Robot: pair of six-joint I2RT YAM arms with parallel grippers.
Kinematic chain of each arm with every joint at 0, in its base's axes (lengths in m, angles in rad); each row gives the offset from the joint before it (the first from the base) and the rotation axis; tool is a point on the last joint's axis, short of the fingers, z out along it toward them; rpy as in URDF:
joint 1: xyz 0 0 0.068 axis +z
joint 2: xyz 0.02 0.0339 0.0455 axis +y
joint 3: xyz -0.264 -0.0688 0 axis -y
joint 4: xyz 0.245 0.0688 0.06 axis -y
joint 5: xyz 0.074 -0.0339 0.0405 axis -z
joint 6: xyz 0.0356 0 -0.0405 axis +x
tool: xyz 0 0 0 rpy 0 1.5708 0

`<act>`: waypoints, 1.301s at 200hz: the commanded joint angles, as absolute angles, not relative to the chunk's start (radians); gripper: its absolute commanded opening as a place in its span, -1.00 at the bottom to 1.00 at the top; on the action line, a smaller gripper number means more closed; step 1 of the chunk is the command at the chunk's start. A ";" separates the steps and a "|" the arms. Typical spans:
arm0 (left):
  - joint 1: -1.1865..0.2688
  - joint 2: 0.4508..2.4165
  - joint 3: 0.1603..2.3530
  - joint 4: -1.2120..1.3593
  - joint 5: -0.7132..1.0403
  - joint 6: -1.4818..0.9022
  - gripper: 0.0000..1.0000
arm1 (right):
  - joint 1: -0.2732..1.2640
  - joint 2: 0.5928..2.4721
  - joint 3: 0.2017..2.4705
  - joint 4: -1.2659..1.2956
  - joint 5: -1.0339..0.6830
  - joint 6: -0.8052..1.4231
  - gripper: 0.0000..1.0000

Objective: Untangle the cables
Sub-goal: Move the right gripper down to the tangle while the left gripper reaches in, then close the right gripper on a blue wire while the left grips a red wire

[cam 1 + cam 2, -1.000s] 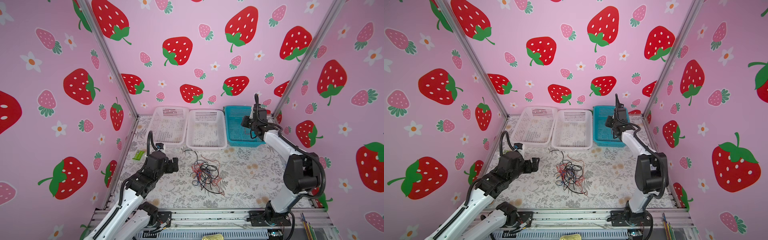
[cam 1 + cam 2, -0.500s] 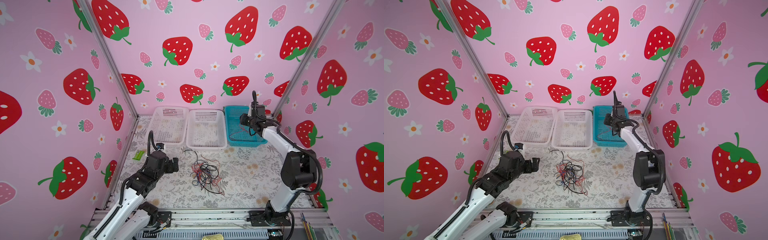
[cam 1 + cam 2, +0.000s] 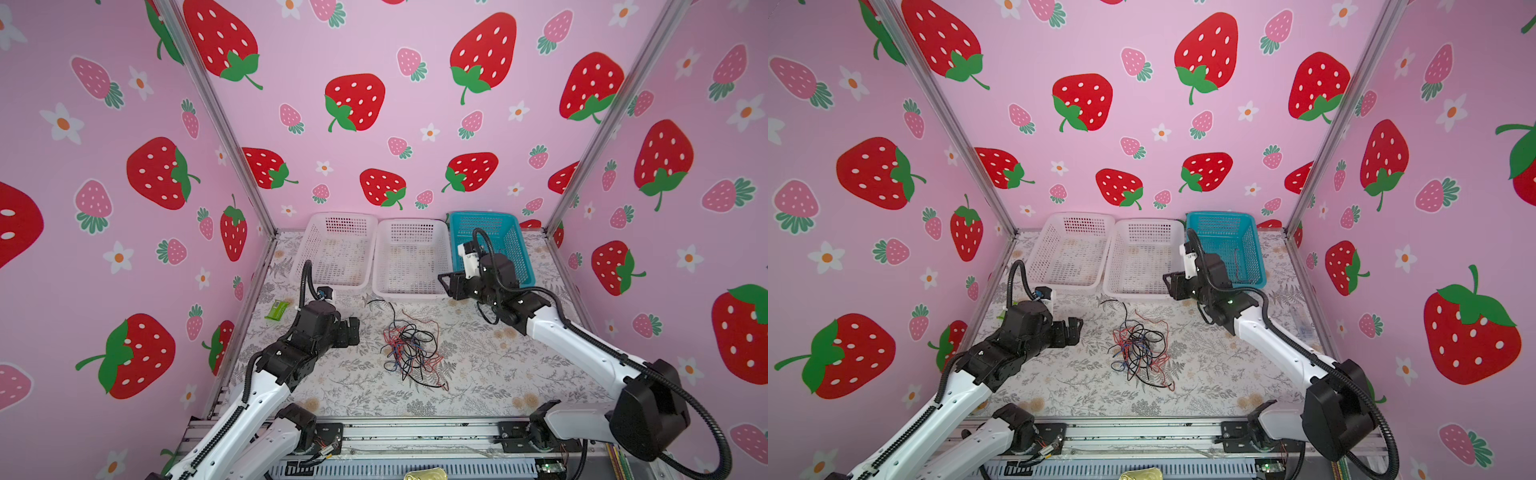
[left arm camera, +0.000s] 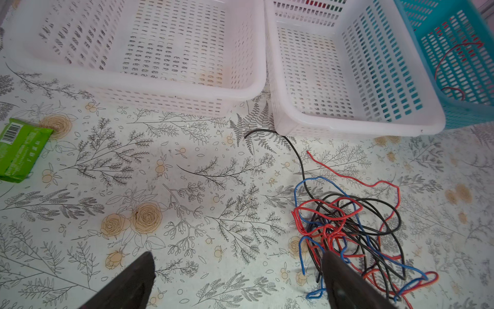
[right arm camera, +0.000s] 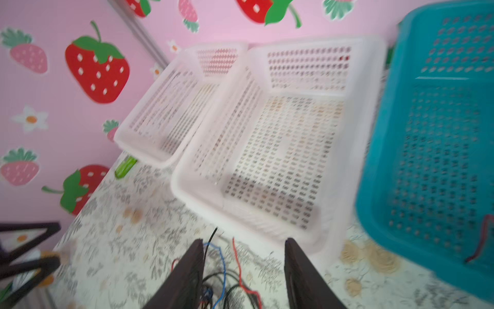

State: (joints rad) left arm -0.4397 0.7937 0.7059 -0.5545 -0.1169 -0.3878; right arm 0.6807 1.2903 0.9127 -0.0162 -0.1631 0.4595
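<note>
The cables (image 3: 409,349) (image 3: 1140,349) lie in a tangled heap of thin black, red and blue wires in the middle of the floral table. My left gripper (image 3: 353,330) (image 4: 238,281) hovers open just left of the heap, with nothing between the fingers. My right gripper (image 3: 446,286) (image 5: 243,267) is open and empty, in front of the middle white basket, behind and to the right of the heap. Loose ends of the cables (image 5: 227,278) show between its fingers, below them. A single red cable (image 4: 451,53) lies in the blue basket (image 3: 482,215).
Two white baskets (image 3: 328,286) (image 3: 409,296) and the blue one stand in a row along the back wall. A green packet (image 3: 277,310) lies near the left wall. Pink strawberry walls close in three sides.
My right gripper has opened and swung from above the blue basket forward and left, to the front of the middle white basket. The left arm has not moved.
</note>
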 commanded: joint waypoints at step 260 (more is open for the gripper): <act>-0.605 1.003 0.682 -0.428 0.270 -0.680 0.84 | 1.072 1.142 0.663 0.165 -0.165 0.343 -1.00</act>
State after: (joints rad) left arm -0.5831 1.0008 0.7181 -0.5217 0.2226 -0.6003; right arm 1.0630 1.2079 0.6086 0.1837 -0.1516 0.3653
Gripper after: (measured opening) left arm 0.937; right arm 0.056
